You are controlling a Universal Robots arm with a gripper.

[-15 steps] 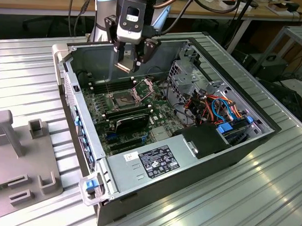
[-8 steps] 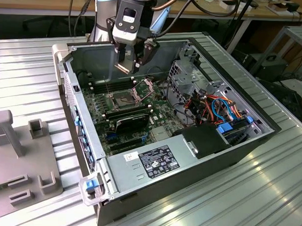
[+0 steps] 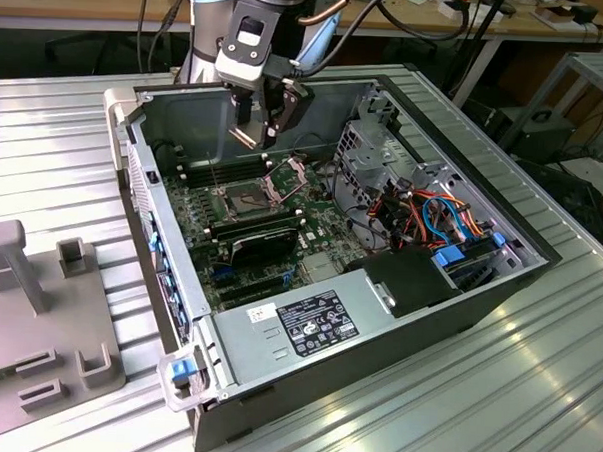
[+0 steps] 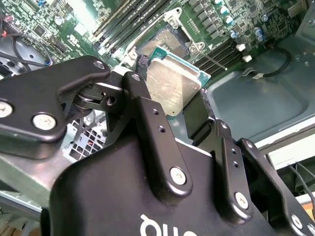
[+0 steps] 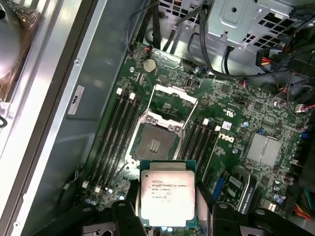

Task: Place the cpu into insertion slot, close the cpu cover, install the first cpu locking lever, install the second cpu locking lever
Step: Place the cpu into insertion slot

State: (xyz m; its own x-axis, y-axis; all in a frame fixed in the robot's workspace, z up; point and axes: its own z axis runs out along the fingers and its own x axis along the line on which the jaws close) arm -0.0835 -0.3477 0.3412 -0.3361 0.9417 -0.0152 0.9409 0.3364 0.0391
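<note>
Grey fixture block is sitting on the ribbed aluminium worktop at the exterior view's left. Open PC case is lying mid-worktop, board facing up. End effector is hanging over the board, fingers closed on the cpu edges, clear above the bare insertion slot; cpu cover is standing raised. Wooden desks and a metal rack are showing behind, rightward.

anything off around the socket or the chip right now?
Nothing stands out. The end effector grips the cpu by two opposite edges, not yet in the insertion slot. The slot is bare with its cpu cover swung open. No bent, loose or spilled parts are visible.
</note>
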